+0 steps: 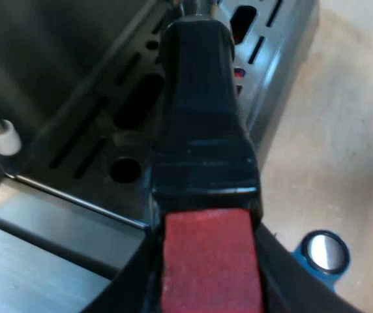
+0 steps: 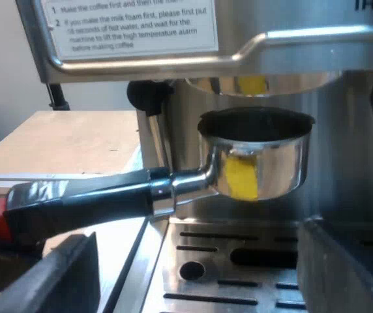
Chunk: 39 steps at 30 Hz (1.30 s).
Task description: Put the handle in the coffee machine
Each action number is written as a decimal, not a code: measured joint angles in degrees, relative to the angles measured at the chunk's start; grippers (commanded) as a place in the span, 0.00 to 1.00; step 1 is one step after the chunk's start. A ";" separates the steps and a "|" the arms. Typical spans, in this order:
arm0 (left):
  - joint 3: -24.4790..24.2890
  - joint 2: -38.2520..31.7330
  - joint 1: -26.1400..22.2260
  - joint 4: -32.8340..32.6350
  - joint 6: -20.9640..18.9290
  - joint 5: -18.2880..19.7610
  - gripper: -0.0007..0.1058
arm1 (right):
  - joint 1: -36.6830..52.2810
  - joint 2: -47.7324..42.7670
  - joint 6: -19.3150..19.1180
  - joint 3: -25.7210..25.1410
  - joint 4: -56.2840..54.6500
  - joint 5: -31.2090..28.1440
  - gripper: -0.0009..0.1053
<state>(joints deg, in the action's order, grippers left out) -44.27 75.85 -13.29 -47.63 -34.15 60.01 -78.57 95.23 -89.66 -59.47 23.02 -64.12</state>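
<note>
Under the brew head (image 2: 265,83) of the espresso machine (image 2: 304,39), the metal holder (image 2: 255,163) — our left gripper (image 1: 209,287) pinching its handle (image 1: 203,117), our right gripper (image 2: 199,267) spread, empty.

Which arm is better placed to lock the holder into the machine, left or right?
Left. The left gripper grips the holder's handle at its red end, and the basket sits under the machine's brew head. The right gripper hangs open above the drip tray, holding nothing.
</note>
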 measured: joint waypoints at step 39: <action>-2.87 3.04 3.30 7.56 -7.73 -0.43 0.01 | 0.68 0.00 -1.19 0.00 0.31 0.00 0.61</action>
<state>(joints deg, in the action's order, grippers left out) -47.14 78.89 -9.99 -40.07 -41.88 59.58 -77.89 95.23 -90.84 -59.47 23.33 -64.12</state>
